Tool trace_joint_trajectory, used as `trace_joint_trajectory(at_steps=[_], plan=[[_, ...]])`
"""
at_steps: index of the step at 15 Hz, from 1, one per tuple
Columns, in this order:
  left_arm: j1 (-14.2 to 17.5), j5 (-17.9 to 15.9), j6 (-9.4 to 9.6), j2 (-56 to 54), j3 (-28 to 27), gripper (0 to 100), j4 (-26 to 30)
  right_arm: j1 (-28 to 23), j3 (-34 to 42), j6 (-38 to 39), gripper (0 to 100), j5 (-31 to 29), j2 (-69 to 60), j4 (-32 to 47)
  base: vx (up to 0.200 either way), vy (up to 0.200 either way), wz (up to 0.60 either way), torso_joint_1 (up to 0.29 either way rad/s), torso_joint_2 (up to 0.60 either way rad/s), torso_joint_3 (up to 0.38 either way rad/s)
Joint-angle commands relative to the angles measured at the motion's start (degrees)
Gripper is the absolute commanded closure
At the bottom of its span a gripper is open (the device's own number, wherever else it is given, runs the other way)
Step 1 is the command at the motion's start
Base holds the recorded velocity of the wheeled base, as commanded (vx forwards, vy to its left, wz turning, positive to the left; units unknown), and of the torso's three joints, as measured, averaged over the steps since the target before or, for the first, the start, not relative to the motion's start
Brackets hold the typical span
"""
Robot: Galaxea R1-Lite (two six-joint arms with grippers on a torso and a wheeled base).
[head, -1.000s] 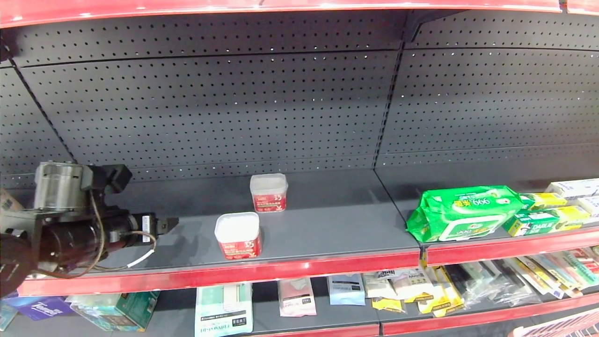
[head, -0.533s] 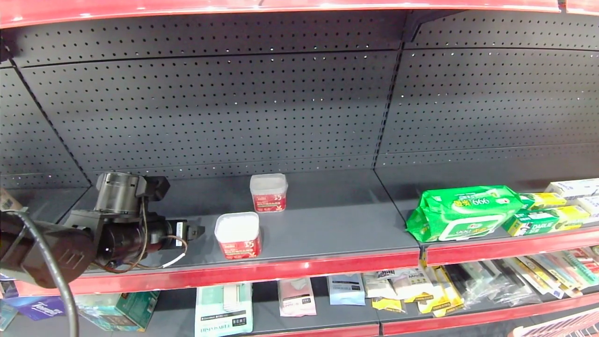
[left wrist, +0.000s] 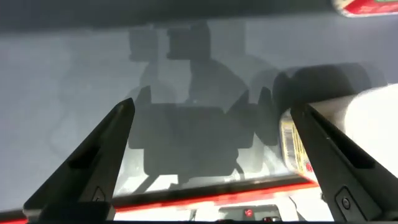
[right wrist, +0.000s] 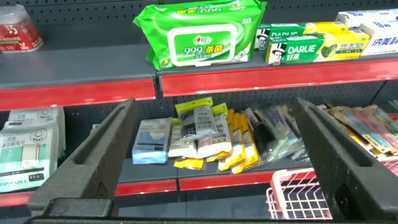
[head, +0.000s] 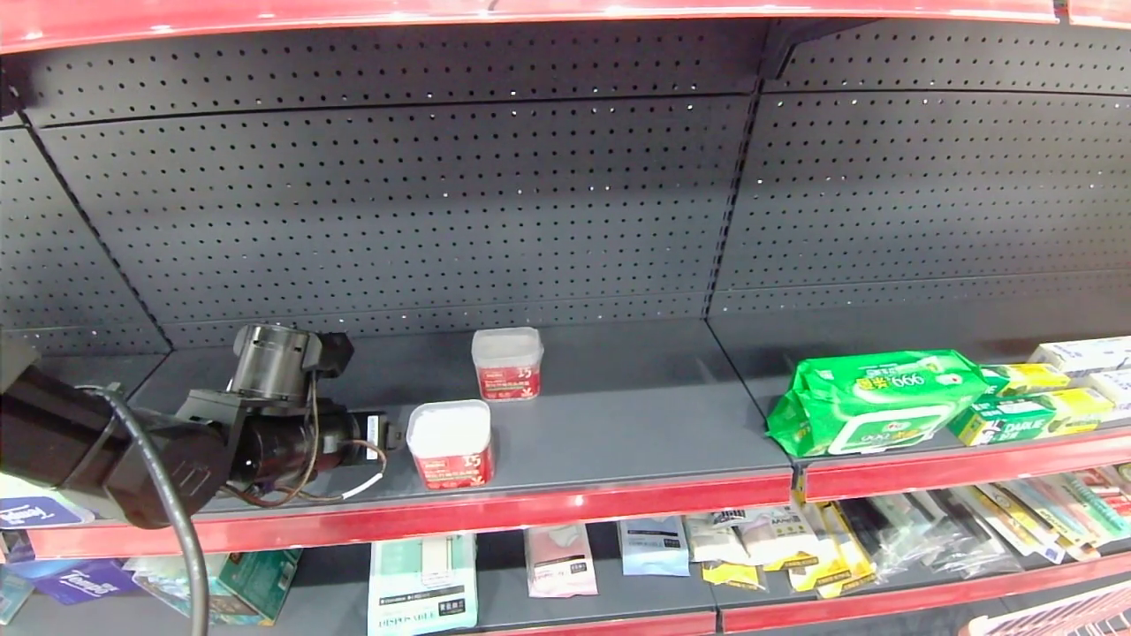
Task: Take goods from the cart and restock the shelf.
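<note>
- Left gripper [head: 396, 435] low over the shelf [head: 618, 415], near the front edge, pointing at the front tub [head: 450, 443].
- Left wrist view: left gripper [left wrist: 212, 106] has its fingers spread wide, with bare shelf between them.
- Front tub [left wrist: 367, 137] is by one finger [left wrist: 336, 162], off to its side and not between the pair. Can't tell if they touch.
- Front tub is upright, red label and white lid, near the red shelf lip.
- Second tub [head: 507, 363] is the same kind, upright, farther back and a bit right, apart from the front one.
- Right gripper [right wrist: 216, 102] also spread wide, facing the shelving from farther out.
- Green wipes pack [head: 875, 397] lies flat on the next shelf section to the right, at the front edge.
- Toothpaste boxes [head: 1025, 411] lie just right of the wipes, touching or nearly.
- Lower shelf [right wrist: 211, 180] has sachets and small packs [right wrist: 199, 134] in rows.
- Pink wire basket [right wrist: 298, 193] shows below the lower shelf in the right wrist view.
</note>
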Motion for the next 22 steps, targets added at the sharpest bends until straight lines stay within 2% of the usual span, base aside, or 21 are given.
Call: trace_joint_trajectory(at_steps=[1,9,22], plan=[[-1.0,0.1,-0.08,1.1,-1.0,0,0.0,0.0,0.0,0.0,0,0.0,0.1,0.0,0.000,0.000,0.00,0.000,0.00,0.000],[-1.8,0.2,0.10,3.9,-5.7,0,0.1,0.0,0.0,0.1,0,0.0,0.1,0.0,0.000,0.000,0.00,0.000,0.00,0.000],[-4.2,0.3,0.10,4.9,-6.2,0,0.1,0.0,0.0,0.1,0,0.0,0.1,0.0,0.000,0.000,0.00,0.000,0.00,0.000]])
